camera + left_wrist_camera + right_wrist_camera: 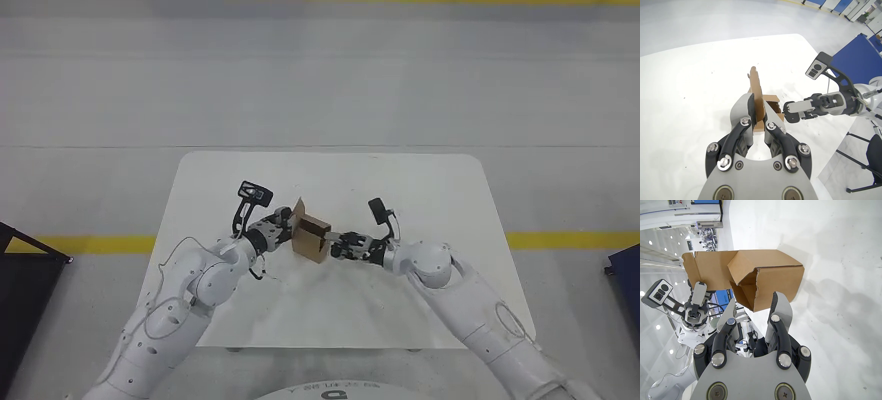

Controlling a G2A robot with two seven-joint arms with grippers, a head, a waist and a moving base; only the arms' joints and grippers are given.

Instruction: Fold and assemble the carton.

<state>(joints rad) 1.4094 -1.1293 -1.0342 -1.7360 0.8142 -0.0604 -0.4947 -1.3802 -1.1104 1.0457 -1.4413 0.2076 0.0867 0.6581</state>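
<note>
Wide white counter (420, 290), and right in the middle of it sits the action: a small brown carton (313, 238), half-formed, caught between the two arms. Whether its base touches the counter or hangs just above it, I cannot tell.

Left gripper (760, 108) is clamped on the carton's tall flap (755, 85), pads pressed to both faces, and the flap stands upright above the open box mouth. Right gripper (755, 303) comes in from the opposite side with its fingers apart, straddling the near wall of the carton without pinching it.

Now the material: light, thin corrugated board. It should be stiff across a flat panel but keen to bend along its score lines, and it will crush or crease if squeezed hard. There is a ragged torn edge (756, 285) on the wall facing the right gripper, a weak spot I would expect to rip further under a pull.

Best hold, in my judgement, is flat on a panel or mid-flap, close to a fold line and clear of that tear, with the other gripper bracing the body.
</note>
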